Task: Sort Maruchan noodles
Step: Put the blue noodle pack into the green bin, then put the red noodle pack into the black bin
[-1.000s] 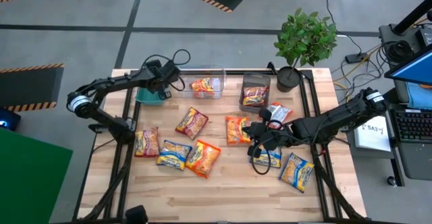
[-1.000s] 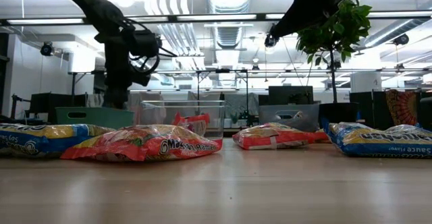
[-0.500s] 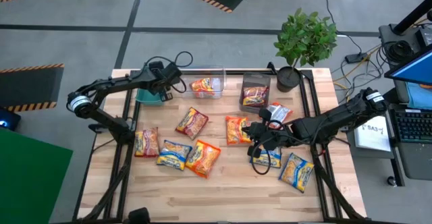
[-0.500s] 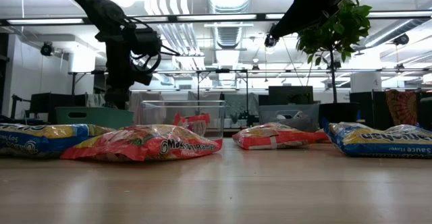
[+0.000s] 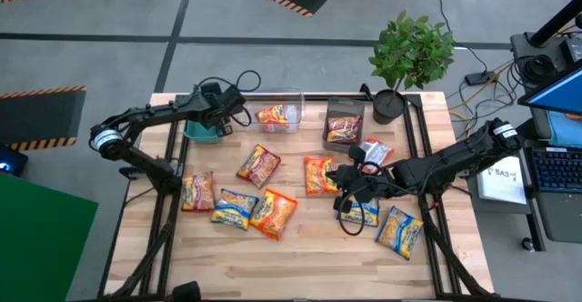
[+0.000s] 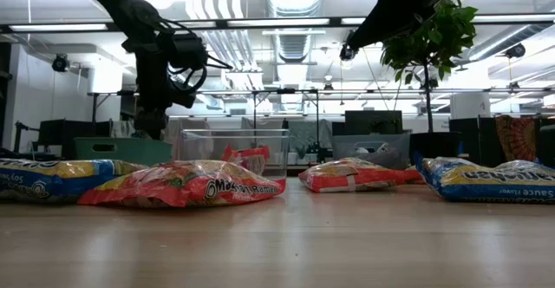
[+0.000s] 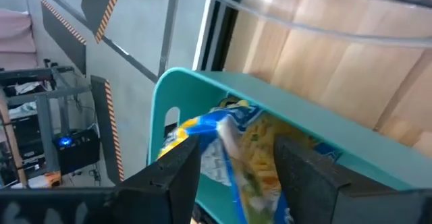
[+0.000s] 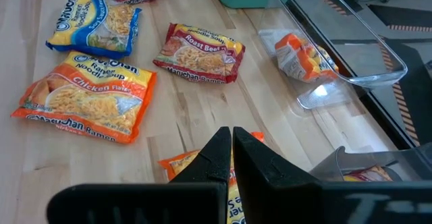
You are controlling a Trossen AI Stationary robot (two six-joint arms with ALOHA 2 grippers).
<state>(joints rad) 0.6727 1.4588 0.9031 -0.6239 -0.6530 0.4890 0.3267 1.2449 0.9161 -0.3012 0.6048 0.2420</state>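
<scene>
Blue-and-yellow noodle packet (image 7: 236, 150) | crinkly, in teal bin (image 7: 202, 92)

A: What's sitting along the table's (image 5: 300, 256) far edge?
B: A teal bin (image 5: 202, 130), then a clear bin (image 5: 293, 95), then a grey bin (image 5: 345, 110).
A: And at the corner?
B: A potted plant (image 5: 411, 51) is standing just beside the grey bin. A keyboard (image 5: 556, 169) is lying off the table.

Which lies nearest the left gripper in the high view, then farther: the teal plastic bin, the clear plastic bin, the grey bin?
1. Teal plastic bin, directly under the left gripper.
2. Clear plastic bin, middle of the far edge.
3. Grey bin, beside the potted plant.
</scene>
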